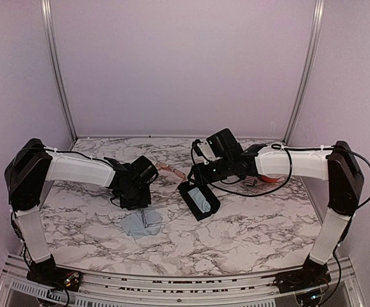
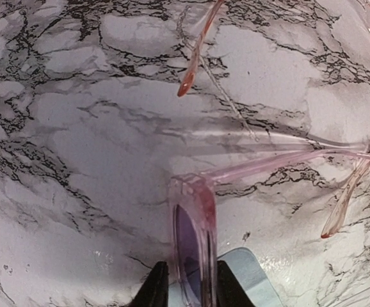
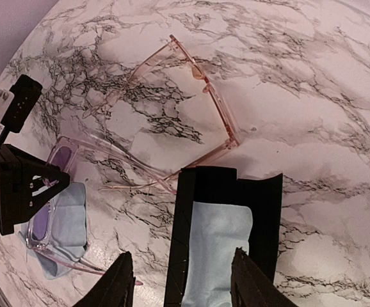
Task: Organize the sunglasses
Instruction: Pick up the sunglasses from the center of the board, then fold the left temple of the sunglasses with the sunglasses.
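The lilac sunglasses (image 2: 201,204) are being pinched by the left hand (image 2: 191,265) on the marble desk (image 1: 268,236), over a blue cloth (image 2: 252,272). The open black case (image 3: 265,211) is being hovered over by the spread, empty right hand (image 3: 180,252), the pink sunglasses (image 3: 218,109) lying just beside it.

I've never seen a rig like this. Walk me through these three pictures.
Two robot arms are bolted at the edge of a marble table. One picture looks down from above. The other two come from a camera on each wrist, so each shows that arm's own fingers. The left gripper pinches the lilac-lensed sunglasses, which sit over a blue cloth. The right gripper is open and holds nothing, above an open black case with a second blue cloth inside. A pinkish pair lies on the table near the case.
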You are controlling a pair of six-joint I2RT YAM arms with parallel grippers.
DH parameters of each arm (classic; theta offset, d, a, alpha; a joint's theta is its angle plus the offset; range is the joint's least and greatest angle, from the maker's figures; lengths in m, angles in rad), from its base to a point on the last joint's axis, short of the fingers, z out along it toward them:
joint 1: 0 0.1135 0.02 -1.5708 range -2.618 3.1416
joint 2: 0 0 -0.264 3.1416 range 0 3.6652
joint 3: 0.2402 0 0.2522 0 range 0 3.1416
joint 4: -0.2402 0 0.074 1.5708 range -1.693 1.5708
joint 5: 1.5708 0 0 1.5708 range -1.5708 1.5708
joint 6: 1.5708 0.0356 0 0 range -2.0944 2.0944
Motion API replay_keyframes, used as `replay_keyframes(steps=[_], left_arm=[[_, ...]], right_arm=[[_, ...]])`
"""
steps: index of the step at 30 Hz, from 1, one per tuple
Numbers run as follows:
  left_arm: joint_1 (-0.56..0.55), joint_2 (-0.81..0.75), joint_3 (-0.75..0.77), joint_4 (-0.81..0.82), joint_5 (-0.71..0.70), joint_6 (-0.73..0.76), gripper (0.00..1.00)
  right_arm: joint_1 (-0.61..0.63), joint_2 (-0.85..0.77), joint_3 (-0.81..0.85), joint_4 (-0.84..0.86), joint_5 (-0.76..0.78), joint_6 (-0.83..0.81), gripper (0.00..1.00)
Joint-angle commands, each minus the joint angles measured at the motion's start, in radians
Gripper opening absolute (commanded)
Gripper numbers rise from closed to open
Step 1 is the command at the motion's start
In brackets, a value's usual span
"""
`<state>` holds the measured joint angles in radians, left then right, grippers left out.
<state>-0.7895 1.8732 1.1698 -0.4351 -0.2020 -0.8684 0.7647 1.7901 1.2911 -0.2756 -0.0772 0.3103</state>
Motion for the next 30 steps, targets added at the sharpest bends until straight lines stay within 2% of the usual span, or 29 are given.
replay_keyframes(steps=[1,5,18,25,30], left_arm=[[-0.006,0.003,0.014,-0.033,-0.004,-0.001,0.18],[-0.008,-0.001,0.012,-0.032,-0.005,-0.006,0.14],[-0.010,-0.083,0.000,-0.033,-0.055,-0.005,0.14],[-0.006,-0.169,0.021,-0.009,-0.106,0.047,0.14],[0.002,-0.226,0.030,0.051,-0.094,0.145,0.14]], right_arm=[[0.008,0.004,0.001,0.026,-0.002,0.006,0.50],[0.008,0.006,0.005,0.023,-0.004,0.007,0.50],[0.013,-0.008,0.061,-0.008,0.003,-0.002,0.50],[0.013,-0.069,0.098,0.010,0.027,-0.029,0.51],[-0.007,-0.138,0.090,0.044,0.047,-0.040,0.51]])
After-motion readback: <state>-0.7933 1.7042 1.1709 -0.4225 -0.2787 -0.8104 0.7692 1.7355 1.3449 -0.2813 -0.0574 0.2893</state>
